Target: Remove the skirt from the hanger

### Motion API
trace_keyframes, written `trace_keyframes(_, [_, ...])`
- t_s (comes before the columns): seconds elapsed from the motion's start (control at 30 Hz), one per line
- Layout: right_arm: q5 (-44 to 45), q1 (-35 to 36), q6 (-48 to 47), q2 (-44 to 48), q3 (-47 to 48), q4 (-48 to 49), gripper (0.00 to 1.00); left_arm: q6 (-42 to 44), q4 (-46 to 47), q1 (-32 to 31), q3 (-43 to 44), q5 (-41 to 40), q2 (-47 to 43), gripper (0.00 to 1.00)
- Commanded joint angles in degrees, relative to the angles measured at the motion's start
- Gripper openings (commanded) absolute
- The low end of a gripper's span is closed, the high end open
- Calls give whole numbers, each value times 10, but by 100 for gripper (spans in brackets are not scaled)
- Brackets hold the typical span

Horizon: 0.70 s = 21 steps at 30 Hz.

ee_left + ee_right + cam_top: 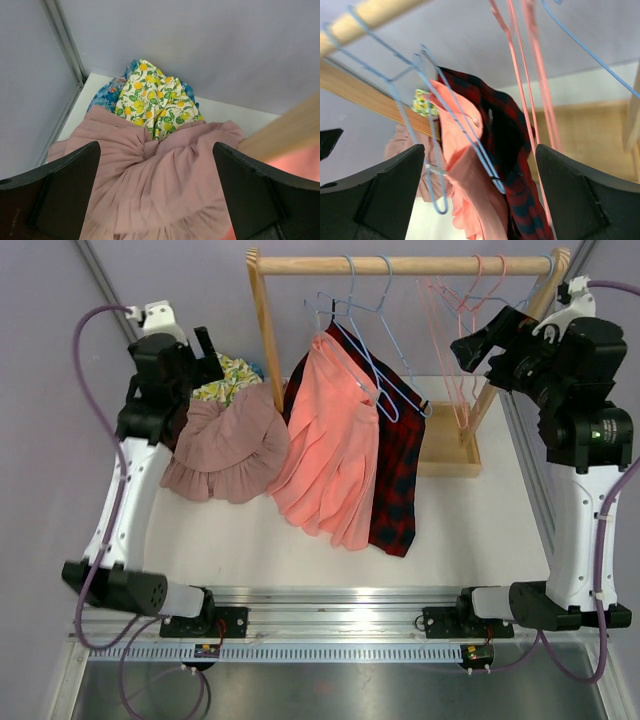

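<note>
We log the left gripper (208, 355), upper left, and the right gripper (473, 346), upper right, both spread wide. The coral skirt (330, 445) hangs on its hanger at centre frame.

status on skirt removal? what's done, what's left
Done, apparently: a dusty pink skirt lies heaped at the left with a lemon-print garment, off any hanger. In hand: nothing. The left gripper is open above that heap, and the right gripper is open, facing the rack. Left: the coral skirt and plaid skirt hang on blue hangers.
</note>
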<state>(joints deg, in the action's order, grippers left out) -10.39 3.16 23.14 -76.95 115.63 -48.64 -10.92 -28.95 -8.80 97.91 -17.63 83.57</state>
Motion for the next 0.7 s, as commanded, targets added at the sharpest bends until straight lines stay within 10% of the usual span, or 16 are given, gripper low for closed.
trace_keyframes(0.0, [-69,1,-10,3,41,19,99,-24,-1,1,-88,3,-127,99])
trace_keyframes(0.23, [-233,10,17,-80,109,68,99,-40,-71,-5,-346,48,-343,99])
trace_keyframes(0.67, [-184,106,-27,-271,252,20,97,-74,-133,-13,-487,65,-488,99])
